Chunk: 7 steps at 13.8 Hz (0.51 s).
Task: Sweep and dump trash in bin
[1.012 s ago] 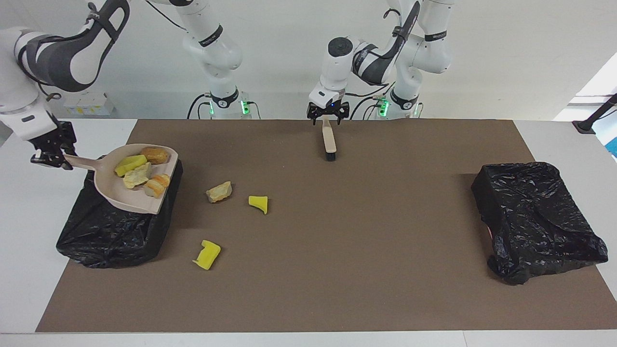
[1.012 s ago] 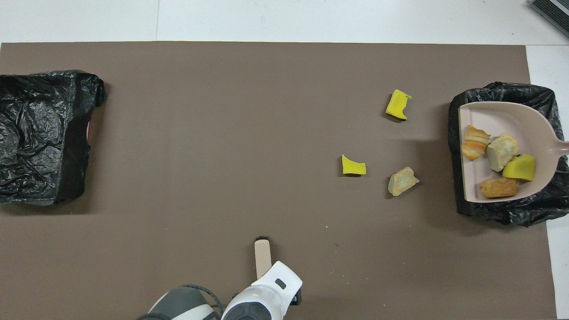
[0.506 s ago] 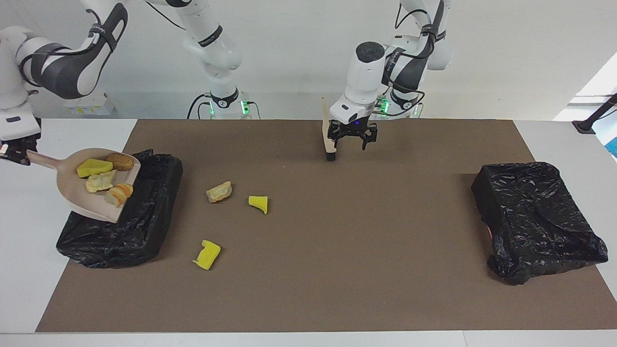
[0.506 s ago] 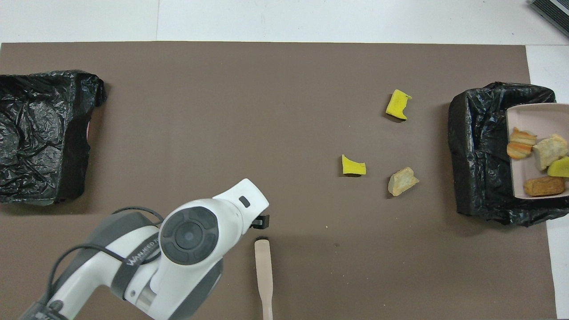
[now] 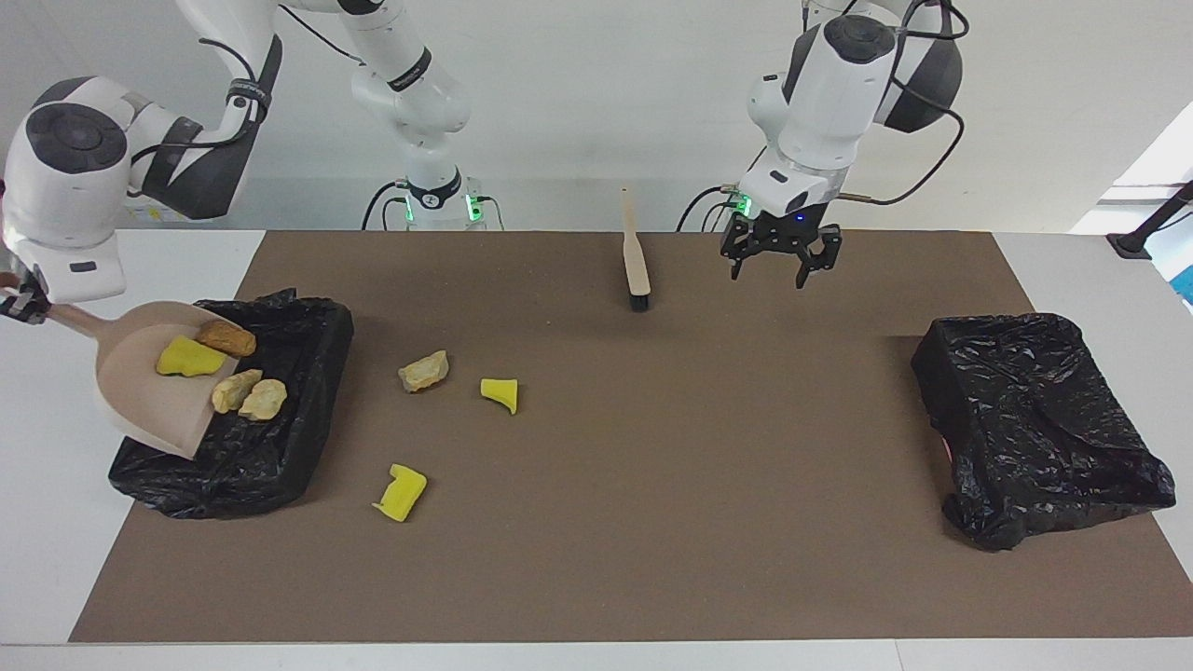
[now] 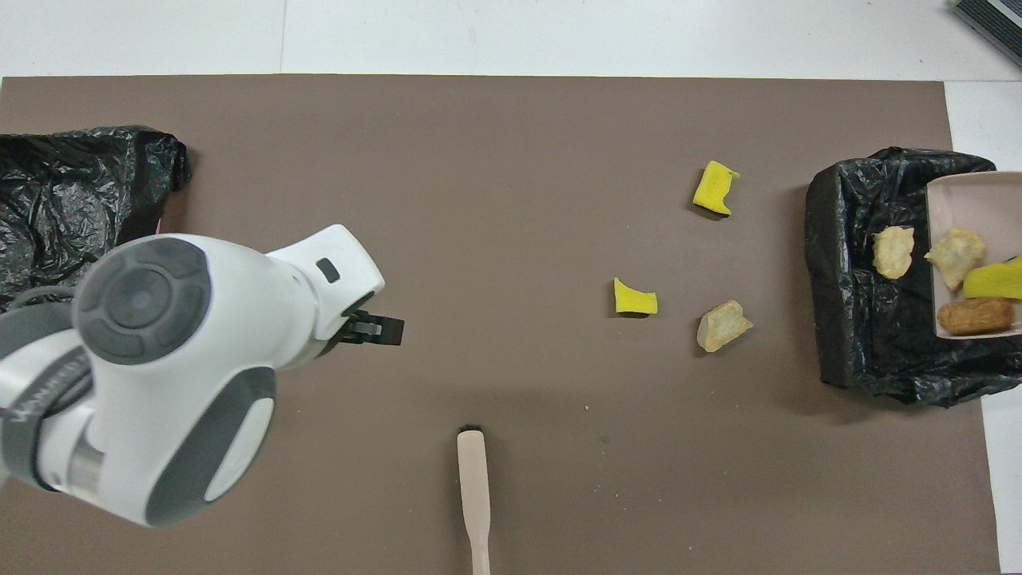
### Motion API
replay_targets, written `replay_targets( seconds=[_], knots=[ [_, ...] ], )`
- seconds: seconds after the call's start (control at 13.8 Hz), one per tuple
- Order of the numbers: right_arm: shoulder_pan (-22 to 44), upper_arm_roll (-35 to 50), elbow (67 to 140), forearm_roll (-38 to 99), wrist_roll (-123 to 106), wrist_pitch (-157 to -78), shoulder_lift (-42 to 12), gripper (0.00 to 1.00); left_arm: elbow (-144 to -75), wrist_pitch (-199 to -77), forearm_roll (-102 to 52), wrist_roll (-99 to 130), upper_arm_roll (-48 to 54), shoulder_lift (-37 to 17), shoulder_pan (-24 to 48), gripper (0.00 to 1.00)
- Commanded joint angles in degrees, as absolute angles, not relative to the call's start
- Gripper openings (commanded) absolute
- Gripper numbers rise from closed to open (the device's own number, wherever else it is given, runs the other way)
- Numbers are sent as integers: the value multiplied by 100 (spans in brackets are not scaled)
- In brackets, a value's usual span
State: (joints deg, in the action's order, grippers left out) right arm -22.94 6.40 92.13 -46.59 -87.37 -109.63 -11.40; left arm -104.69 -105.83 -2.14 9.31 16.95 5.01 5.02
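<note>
Tilting over the black-lined bin [image 5: 270, 438] at the right arm's end of the table [image 5: 596, 657], the beige dustpan [image 5: 149, 391] hangs from its handle in the right claw [image 5: 14, 303], which is clamped shut on that handle at the very edge of the facing view. The pan's open lip points down into the bin. Of the trash, a yellow foam chunk [image 5: 189, 358] lies on the pan near the claw's end of it, a brown crusty lump and one pale lump [image 6: 955, 255] sit at the pan's lip, and another pale lump [image 6: 892, 251] lies just off the lip on the bin's black liner.

Three scraps lie on the brown mat [image 5: 652, 522], well apart from both claws: a tan lump [image 5: 424, 371] and a yellow wedge [image 5: 500, 393] beside each other near the bin, and a yellow chunk [image 5: 401, 492] farther from the robots than those two.

The left claw [image 5: 781, 267] hangs in the air with its fingers spread wide and nothing between them, over the mat toward the second black-lined bin [image 5: 1035, 419] at the left arm's end. The brush [image 5: 637, 256] lies on the mat close to the robots, apart from the left claw, handle toward the robots and bristles away.
</note>
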Motion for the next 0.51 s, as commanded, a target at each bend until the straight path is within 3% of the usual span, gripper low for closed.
replay_targets(
  seconds=[0.0,0.43],
  knots=[
    [-2285,659,9325,-5009,-8657,-10907,-985,0,-9627,-10004,-97,521,1723,343,81,100],
    [-1707,738,9343,-5781,-8938,-10767,-642,0,-8317,-8756,-132,-132,1661,54,-553,100]
  ],
)
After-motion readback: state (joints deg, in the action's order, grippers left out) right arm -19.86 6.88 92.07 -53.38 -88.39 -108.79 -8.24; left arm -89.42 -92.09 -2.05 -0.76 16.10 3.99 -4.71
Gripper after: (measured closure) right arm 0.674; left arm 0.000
